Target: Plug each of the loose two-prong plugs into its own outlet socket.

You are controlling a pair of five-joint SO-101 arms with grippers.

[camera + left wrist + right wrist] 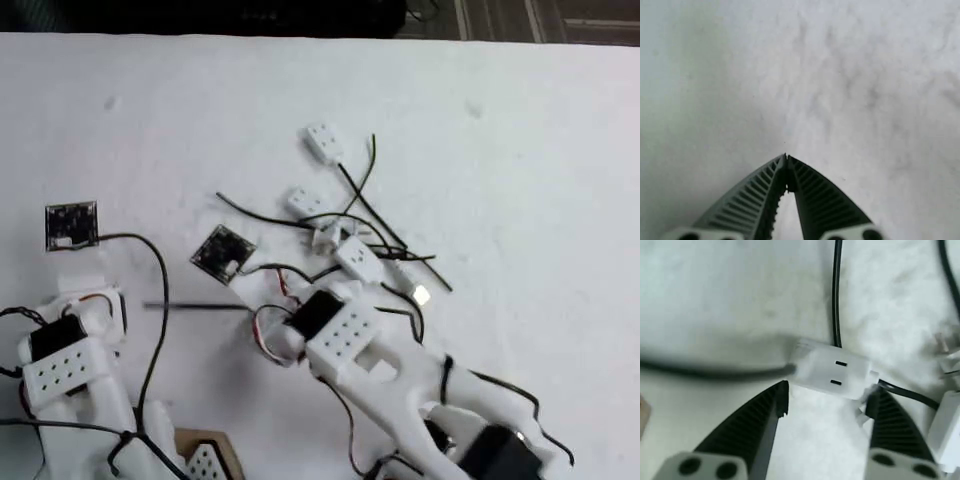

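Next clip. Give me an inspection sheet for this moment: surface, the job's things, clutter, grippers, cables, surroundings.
Surface: white table, nothing spilled.
Job's things: white socket block, two slots showing, lies between the right gripper's fingers; far white block lies at the back of a mid-table cluster.
Clutter: dark square board at the left; second dark board nearer the centre; brown cardboard piece at the near edge.
Grippers: left gripper shut over bare table; right gripper open, straddling the socket block.
Cables: black cables tangled among the white blocks.
Surroundings: dark strip beyond the far table edge.
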